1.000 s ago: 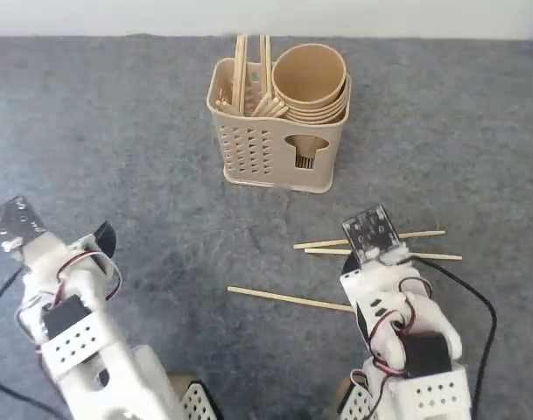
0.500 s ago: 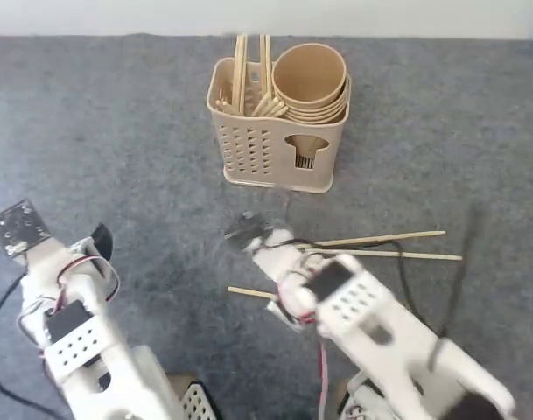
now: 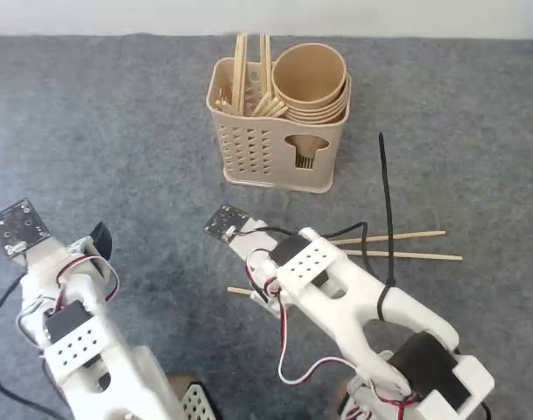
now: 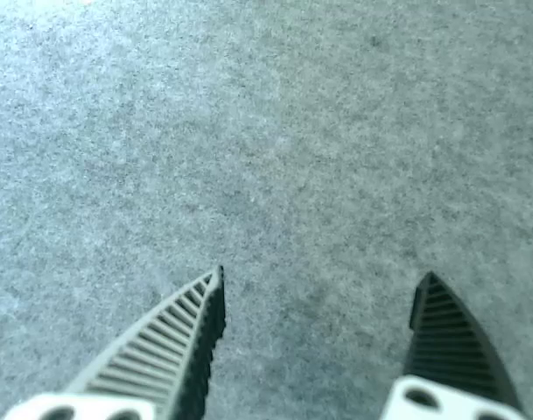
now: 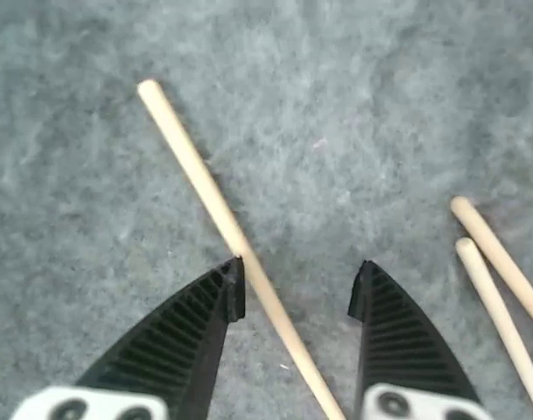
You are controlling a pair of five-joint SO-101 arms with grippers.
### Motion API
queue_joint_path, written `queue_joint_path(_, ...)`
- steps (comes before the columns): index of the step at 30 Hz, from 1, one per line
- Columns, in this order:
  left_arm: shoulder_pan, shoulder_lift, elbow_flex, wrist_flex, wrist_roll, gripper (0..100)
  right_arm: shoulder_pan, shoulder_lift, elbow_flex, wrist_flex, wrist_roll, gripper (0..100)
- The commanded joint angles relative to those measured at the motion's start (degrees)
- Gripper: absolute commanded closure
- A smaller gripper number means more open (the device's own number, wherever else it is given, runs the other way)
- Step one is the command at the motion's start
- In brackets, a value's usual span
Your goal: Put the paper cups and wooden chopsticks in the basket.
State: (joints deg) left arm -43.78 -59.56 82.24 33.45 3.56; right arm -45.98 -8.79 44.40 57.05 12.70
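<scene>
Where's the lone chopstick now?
The lone chopstick lies on the mat in front of the basket, left of the other two chopsticks; the right wrist view shows it between the open fingers of the right gripper.

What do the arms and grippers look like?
The left arm and the right arm are white plastic with hole-dotted plates and red, white and black wires. A black cable runs along the right arm. The right gripper has two black ribbed fingers; the left gripper, one pale, one black.
</scene>
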Motion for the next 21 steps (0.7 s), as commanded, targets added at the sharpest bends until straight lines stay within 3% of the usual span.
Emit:
queue_joint_path(1,-0.4,-1.0,-0.6,-1.8,-0.9,68,-3.9,0.1,-2.5,-0.8,-0.9,78.9)
queue_joint_path(10,-0.4,-1.0,-0.6,-1.8,-0.9,68,-0.7,0.3,2.1,-9.9,-0.9,79.3)
queue_joint_path(15,-0.4,-1.0,-0.6,-1.8,-0.9,68,-0.7,0.0,2.9,-11.1,-1.1,99.8)
queue_joint_path(18,-0.4,-1.0,-0.6,-1.8,-0.9,68,-0.6,-0.4,2.8,-10.6,-1.1,95.5)
queue_joint_path(21,-0.4,-1.0,-0.5,-1.8,-0.9,68,-0.6,-0.6,2.6,-10.5,-1.1,98.0)
